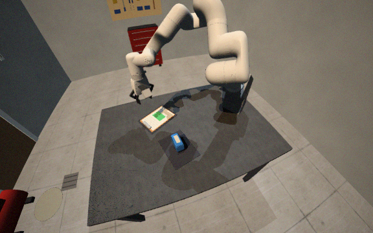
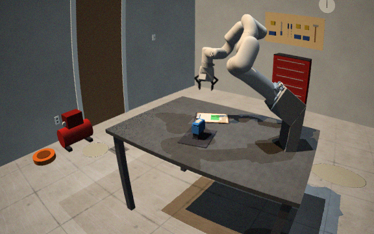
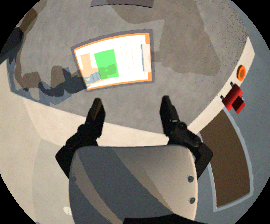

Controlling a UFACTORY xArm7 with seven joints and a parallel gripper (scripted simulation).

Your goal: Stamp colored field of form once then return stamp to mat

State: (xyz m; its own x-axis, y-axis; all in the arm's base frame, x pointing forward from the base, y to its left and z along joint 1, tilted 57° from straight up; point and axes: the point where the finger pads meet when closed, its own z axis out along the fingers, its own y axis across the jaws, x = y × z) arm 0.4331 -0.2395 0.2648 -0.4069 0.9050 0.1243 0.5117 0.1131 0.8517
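Overhead, the pincer (image 2: 206,85) hung wide open and empty beyond the form (image 2: 212,117), so the reach seemed the step; next it must descend onto the stamp (image 2: 198,126) on its mat (image 2: 187,140).

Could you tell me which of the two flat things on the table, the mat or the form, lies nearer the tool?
The form, with the green field; the tool hangs open above its far end. The mat bears the stamp.

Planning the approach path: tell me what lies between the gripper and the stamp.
The form lies between them: in the top view the open gripper hangs high beyond the table's far edge, then the form, then the stamp on its mat.
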